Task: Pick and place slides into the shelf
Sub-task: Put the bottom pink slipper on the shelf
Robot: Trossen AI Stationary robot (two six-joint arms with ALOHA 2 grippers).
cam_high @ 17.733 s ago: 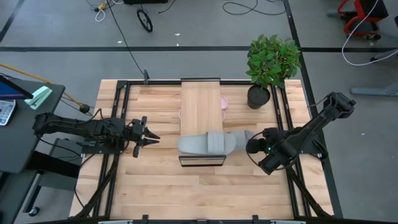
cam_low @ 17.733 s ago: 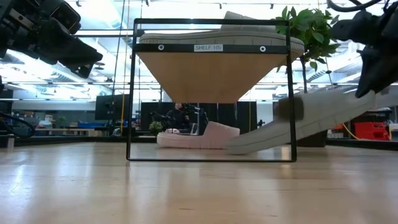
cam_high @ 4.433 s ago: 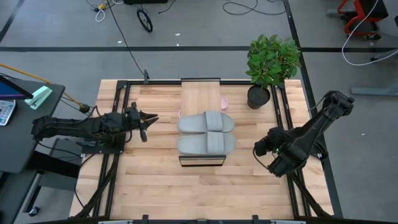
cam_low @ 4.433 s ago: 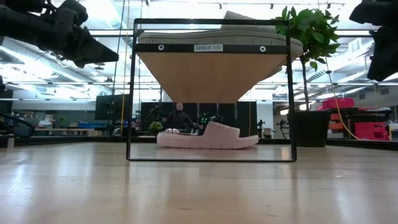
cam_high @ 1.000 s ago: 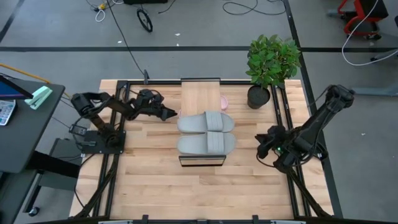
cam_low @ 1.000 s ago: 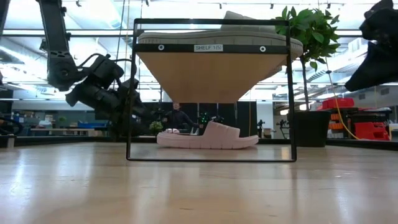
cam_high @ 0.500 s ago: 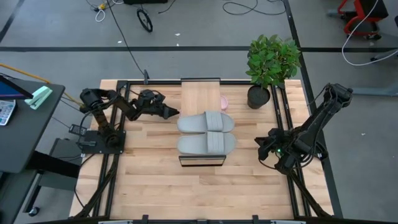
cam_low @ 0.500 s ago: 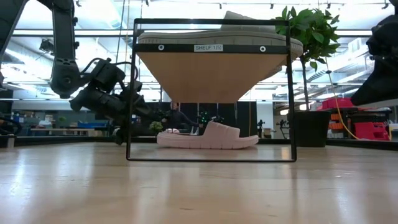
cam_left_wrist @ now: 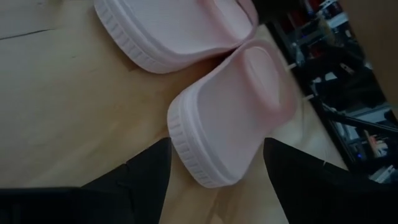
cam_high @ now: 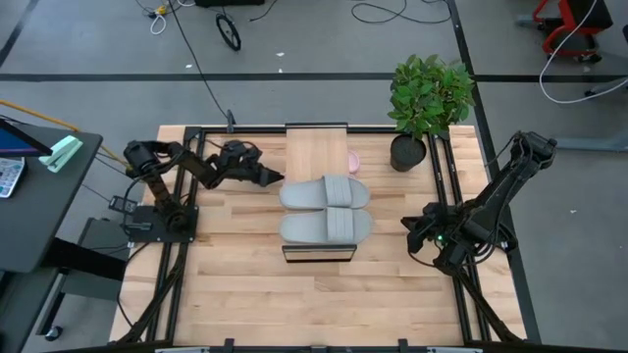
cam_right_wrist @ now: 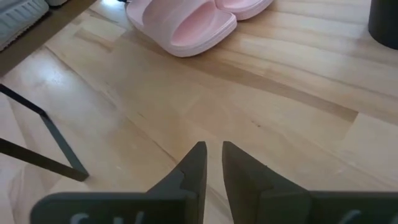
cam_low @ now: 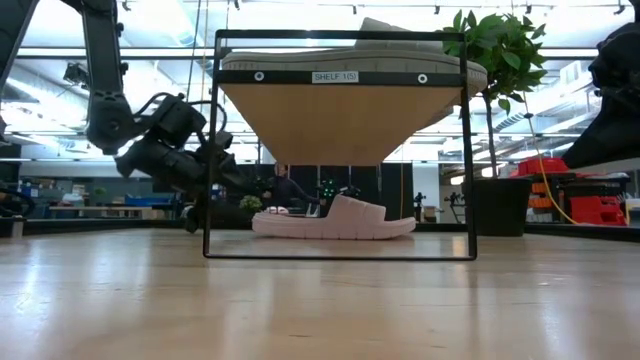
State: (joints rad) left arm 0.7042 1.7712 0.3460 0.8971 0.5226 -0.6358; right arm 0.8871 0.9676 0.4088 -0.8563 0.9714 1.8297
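Observation:
Two grey slides (cam_high: 325, 193) (cam_high: 326, 226) lie side by side on the shelf's plank top (cam_high: 316, 154). Two pink slides rest on their soles on the table under the shelf (cam_low: 333, 218); in the high view only a pink edge (cam_high: 352, 161) peeks out. My left gripper (cam_high: 278, 179) is low at the shelf's left side and open. In the left wrist view its fingers (cam_left_wrist: 149, 171) stand on either side of the nearer pink slide's end (cam_left_wrist: 230, 118), without plain contact. My right gripper (cam_right_wrist: 212, 163) hovers right of the shelf, shut but for a slit, with nothing in it.
A potted plant (cam_high: 429, 98) stands at the far right of the table beside the shelf. The shelf's dark metal frame (cam_low: 210, 150) stands right next to my left gripper. Bare wooden table (cam_high: 324, 294) lies in front of the shelf.
My left gripper has sunk a good way and crept toward the pink slides under the shelf, staying open. The slides have not moved.

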